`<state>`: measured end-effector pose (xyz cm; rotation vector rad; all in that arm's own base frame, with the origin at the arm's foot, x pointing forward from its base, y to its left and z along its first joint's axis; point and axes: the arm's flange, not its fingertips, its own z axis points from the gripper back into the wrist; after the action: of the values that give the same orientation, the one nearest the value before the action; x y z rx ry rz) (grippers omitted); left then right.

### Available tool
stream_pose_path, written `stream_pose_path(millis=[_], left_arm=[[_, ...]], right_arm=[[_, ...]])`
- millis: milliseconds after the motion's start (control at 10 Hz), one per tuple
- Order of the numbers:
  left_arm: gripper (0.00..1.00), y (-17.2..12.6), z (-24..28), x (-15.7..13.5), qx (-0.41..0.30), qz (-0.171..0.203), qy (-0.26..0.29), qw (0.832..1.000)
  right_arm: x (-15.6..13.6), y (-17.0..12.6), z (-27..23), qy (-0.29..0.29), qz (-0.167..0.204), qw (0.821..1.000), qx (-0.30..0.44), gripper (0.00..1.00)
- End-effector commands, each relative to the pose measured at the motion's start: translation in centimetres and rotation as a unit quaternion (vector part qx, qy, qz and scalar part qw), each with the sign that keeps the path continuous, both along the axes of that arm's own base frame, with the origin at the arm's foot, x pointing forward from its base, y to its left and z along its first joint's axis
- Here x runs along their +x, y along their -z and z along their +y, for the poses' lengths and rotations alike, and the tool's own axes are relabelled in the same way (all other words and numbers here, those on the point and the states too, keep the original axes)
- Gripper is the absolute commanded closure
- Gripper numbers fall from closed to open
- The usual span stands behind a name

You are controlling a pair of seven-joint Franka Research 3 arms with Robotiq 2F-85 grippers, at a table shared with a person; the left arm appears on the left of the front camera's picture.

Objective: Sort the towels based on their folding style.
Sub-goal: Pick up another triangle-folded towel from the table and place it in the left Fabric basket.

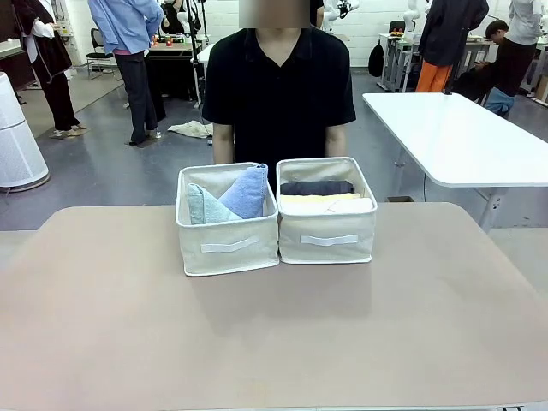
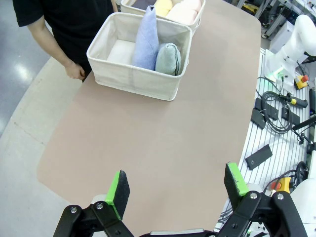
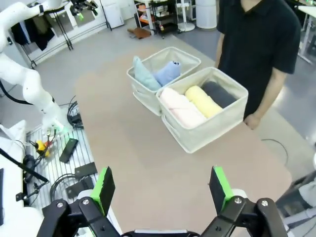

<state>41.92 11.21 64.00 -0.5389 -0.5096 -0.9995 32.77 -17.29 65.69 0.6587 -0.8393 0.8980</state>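
Sorted towels (image 3: 197,101) beyond gaping right tool (image 3: 163,190)

Front view level across table (image 1: 274,342) toward person (image 1: 278,86), both wrist views high, sharing the bins (image 1: 227,244)

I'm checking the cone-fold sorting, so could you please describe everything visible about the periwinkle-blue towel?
The periwinkle-blue towel is soft terry, folded into a tapering cone. It stands propped in the left beige fabric bin, its narrow tip rising above the rim and leaning towards one wall. Its side rests against the pale mint towel, also cone-folded, which sits lower beside it. It looks clean and holds its fold. No fingers or hand touch it; the person's hand hangs beyond the table edge.
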Motion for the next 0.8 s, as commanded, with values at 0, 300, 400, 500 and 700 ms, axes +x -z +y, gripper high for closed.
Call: stream_pose_path(millis=[0, 300, 400, 500, 700], left_arm=[[0.0, 0.0, -0.3, -0.1, -0.002, -0.004, -0.002, 1.0], [0.0, 0.0, -0.3, -0.1, -0.002, -0.004, -0.002, 1.0], [0.0, 0.0, -0.3, -0.1, -0.002, -0.004, -0.002, 1.0], [0.0, 0.0, -0.3, -0.1, -0.002, -0.004, -0.002, 1.0], [0.0, 0.0, -0.3, -0.1, -0.002, -0.004, -0.002, 1.0]], right_arm=[[1.5, 0.9, -0.5, 0.001, 0.01, 0.999, -0.036, 0.0], [2.8, 1.7, -0.6, 0.037, 0.005, 0.998, -0.04, 0.0], [2.1, 1.7, -1.3, 0.022, 0.019, 0.999, -0.037, 0.0], [2.1, 1.7, -1.3, 0.022, 0.019, 0.999, -0.037, 0.0], [2.1, 1.7, -1.3, 0.022, 0.019, 0.999, -0.037, 0.0]])
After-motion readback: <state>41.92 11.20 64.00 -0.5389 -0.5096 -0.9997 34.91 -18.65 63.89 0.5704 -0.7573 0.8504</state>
